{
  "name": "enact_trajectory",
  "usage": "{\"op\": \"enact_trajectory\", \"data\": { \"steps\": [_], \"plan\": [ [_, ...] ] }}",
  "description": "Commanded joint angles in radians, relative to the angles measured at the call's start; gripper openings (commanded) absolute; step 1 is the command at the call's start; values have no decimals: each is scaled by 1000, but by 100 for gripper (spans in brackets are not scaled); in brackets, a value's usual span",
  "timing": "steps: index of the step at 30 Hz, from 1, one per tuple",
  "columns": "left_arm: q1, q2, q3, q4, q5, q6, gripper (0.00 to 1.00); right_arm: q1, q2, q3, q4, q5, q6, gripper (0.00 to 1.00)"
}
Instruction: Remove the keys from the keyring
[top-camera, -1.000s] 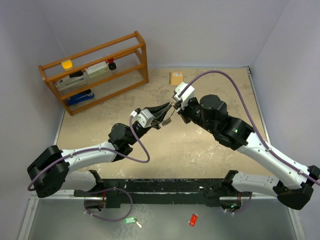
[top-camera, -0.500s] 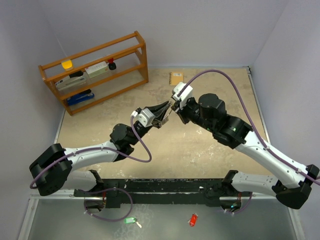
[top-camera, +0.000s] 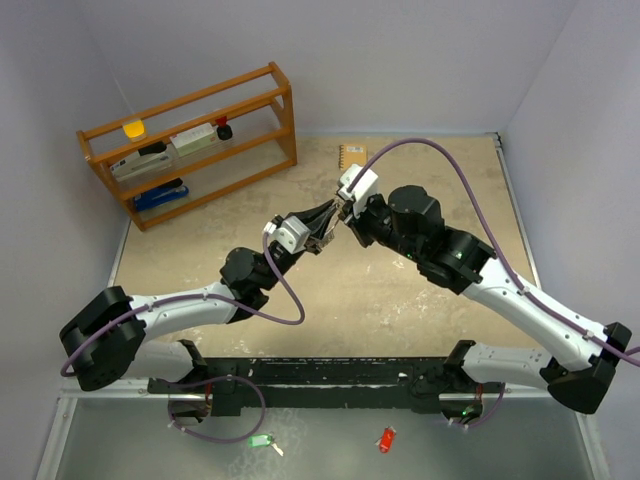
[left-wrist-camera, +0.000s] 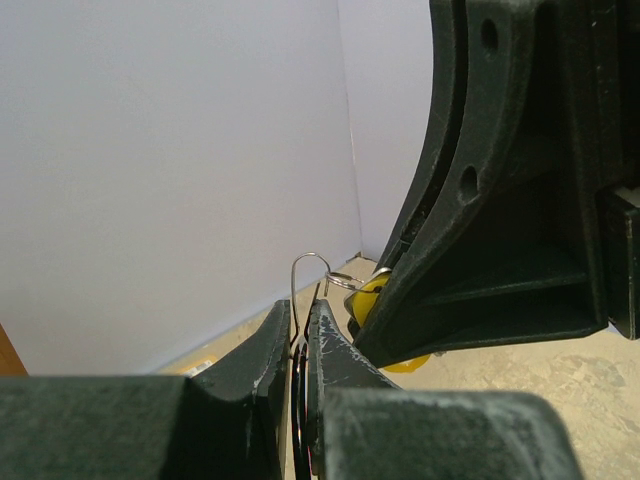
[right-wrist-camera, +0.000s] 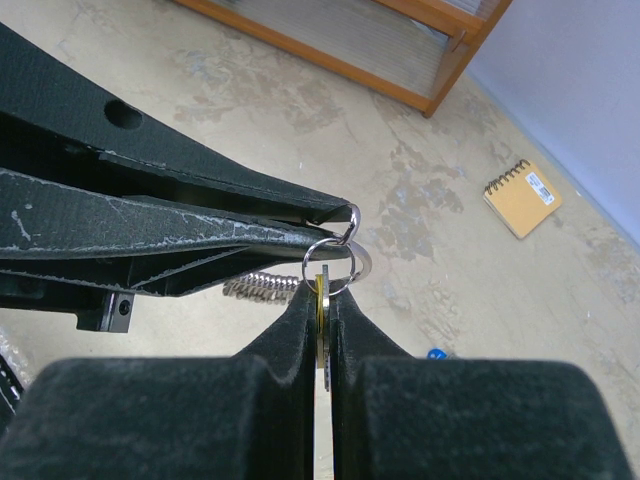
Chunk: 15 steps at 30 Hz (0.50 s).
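In the top view my two grippers meet tip to tip above the middle of the table, the left gripper (top-camera: 326, 220) facing the right gripper (top-camera: 345, 207). The left gripper (left-wrist-camera: 300, 312) is shut on the thin silver wire keyring (left-wrist-camera: 306, 268), whose loop sticks up past its tips. The right gripper (right-wrist-camera: 322, 298) is shut on the yellow-tagged key (right-wrist-camera: 321, 296), which hangs from a small split ring (right-wrist-camera: 330, 265) hooked to the keyring (right-wrist-camera: 349, 220). The yellow tag (left-wrist-camera: 371, 298) peeks out beside the right gripper's body. A tiny silver coil (right-wrist-camera: 262, 287) hangs under the left fingers (right-wrist-camera: 200, 220). A blue tag (right-wrist-camera: 434, 353) lies on the table.
A wooden shelf (top-camera: 190, 140) with small items stands at the back left. A yellow spiral notebook (top-camera: 352, 156) lies at the back of the table. A green tag (top-camera: 260, 440) and a red tag (top-camera: 386, 438) rest on the near ledge below the arm bases.
The right arm has shifted slightly left, closer to the left gripper. Both grips hold as before.
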Motion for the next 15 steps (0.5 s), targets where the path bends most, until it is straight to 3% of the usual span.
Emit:
{"op": "enact_trajectory", "data": {
  "steps": [1, 9, 15],
  "plan": [
    [11, -44, 26, 96, -88, 43, 0, 6, 10, -12, -15, -35, 18, 0],
    [11, -60, 21, 145, -92, 49, 0, 7, 51, -31, 2, -131, 41, 0],
    [11, -82, 20, 119, -127, 88, 0, 7, 48, -35, 13, -103, 41, 0]
  ]
}}
